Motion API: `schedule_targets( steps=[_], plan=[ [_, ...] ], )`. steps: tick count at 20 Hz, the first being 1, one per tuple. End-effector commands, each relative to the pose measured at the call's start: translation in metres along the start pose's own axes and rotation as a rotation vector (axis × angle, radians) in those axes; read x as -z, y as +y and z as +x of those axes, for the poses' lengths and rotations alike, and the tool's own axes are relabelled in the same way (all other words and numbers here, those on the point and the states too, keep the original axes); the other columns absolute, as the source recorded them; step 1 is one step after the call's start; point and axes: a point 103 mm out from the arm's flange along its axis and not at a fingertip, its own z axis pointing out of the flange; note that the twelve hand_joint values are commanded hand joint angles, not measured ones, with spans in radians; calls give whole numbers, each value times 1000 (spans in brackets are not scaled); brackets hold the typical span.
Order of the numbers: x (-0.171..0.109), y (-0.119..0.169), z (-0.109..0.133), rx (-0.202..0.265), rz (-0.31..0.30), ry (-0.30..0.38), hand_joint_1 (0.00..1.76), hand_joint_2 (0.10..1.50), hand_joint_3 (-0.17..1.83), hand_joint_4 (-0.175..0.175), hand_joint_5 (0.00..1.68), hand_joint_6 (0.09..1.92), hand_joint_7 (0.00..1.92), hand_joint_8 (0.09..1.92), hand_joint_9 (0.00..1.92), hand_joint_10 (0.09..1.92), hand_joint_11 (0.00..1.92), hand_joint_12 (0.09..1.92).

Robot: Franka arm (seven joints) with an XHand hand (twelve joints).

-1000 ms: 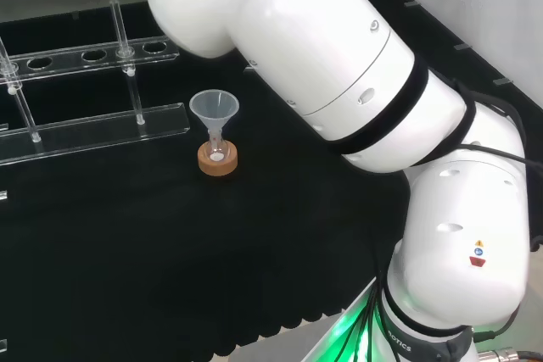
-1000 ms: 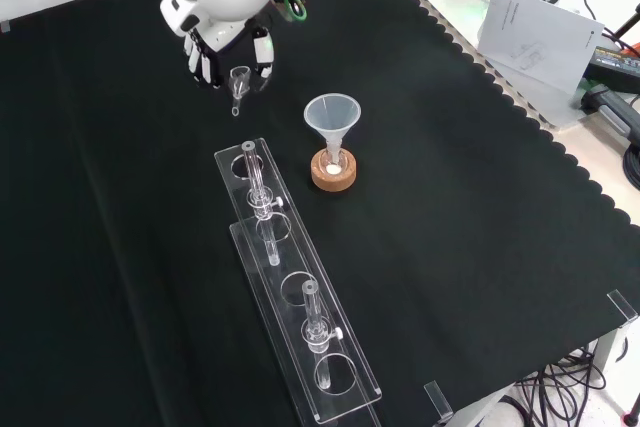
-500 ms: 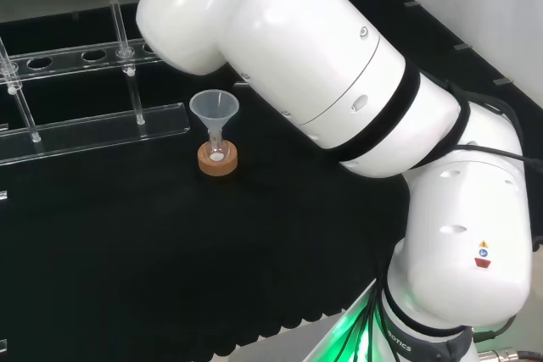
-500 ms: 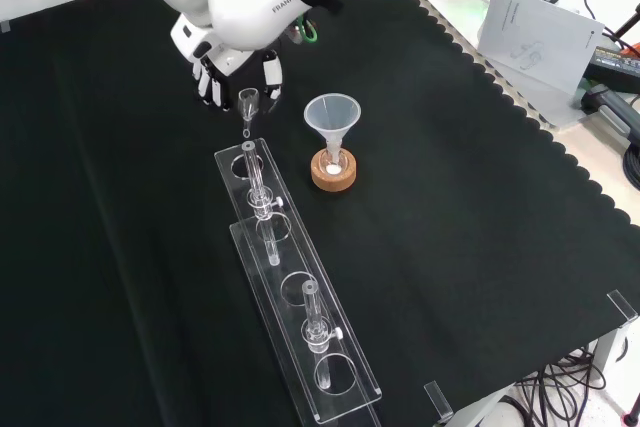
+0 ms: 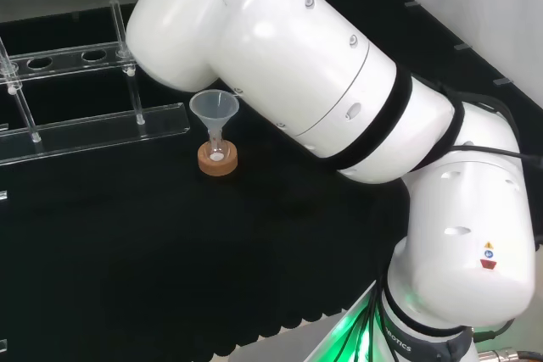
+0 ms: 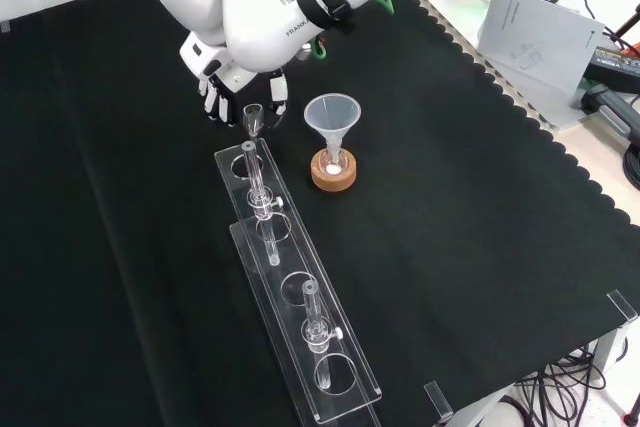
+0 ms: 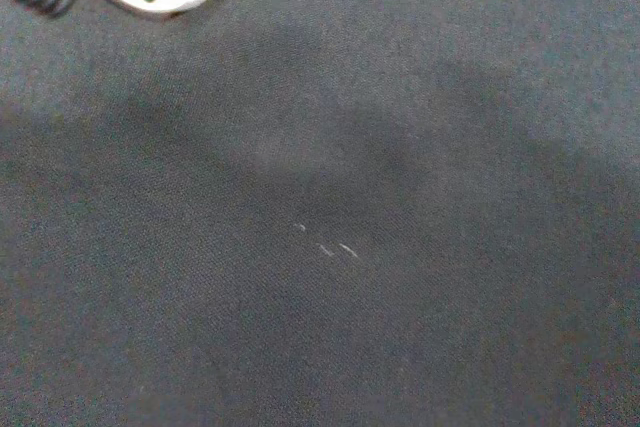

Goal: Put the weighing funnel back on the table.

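1. Head view: over the last second the arm's big white link (image 5: 280,65) has swung left. It now overlaps the right end of the clear rack (image 5: 85,129) and reaches almost over the funnel (image 5: 214,109), which stands untouched in its small flask on the cork ring (image 5: 217,158). The link screens whatever lies behind it, so this view cannot settle the grasp or its height above the table (image 5: 170,260).

2. Front view: the hand (image 6: 240,87) has travelled down the view and a little to the right. Its fingers are curled round the weighing funnel (image 6: 253,119) and pinch it, stem pointing down. The piece now hangs just at the rack's far end, left of the funnel and near it. The carry looks nearly over, but the set-down and release are not yet done. This spot is crowded by the rack's end, so bare cloth beside it would be safer. The funnel is clear glass in front of clear acrylic, so I cannot tell whether the stem touches the rack or the cloth.

3. Wrist view: bare black cloth lies below the palm. A clear curved rim, probably the weighing funnel, is cut off at the picture's edge, as is a white-and-green part of the hand. A few pale glints on the cloth are too small to identify.
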Motion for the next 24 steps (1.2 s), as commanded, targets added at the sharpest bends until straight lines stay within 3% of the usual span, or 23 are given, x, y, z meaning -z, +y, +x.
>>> schedule_targets(
  steps=[1, 24],
  plan=[
    [-10, 9, 4, -6, 4, -18, 1119, 677, 631, 175, 1244, 712, 618, 693, 968, 400, 723, 1112],
    [-23, 17, 5, -21, 36, -38, 1121, 670, 638, 175, 1252, 701, 626, 691, 975, 392, 732, 1103]
  ],
)
